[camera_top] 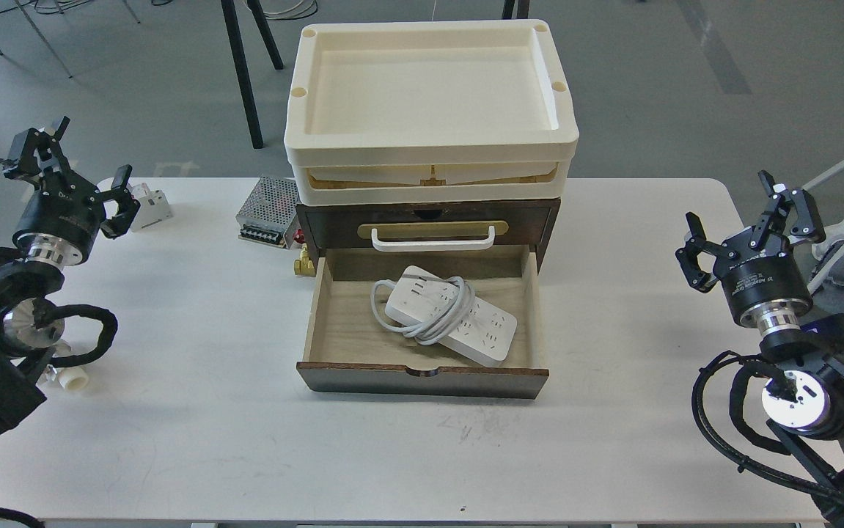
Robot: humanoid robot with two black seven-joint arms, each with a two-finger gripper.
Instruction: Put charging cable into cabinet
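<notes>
Already the charging cable (pixel 451 314) lies inside the cabinet (pixel 427 227) drawer (pixel 422 370), pulled out toward six o'clock. Our left gripper (pixel 88 172) at nine and right gripper (pixel 748 227) at three hang spread and empty. Next, we reckon, push it closed.

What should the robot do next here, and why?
Probably push the drawer shut with one gripper: the charging cable already lies inside the open drawer of the cabinet, and both the left gripper and right gripper hang open and empty.
</notes>
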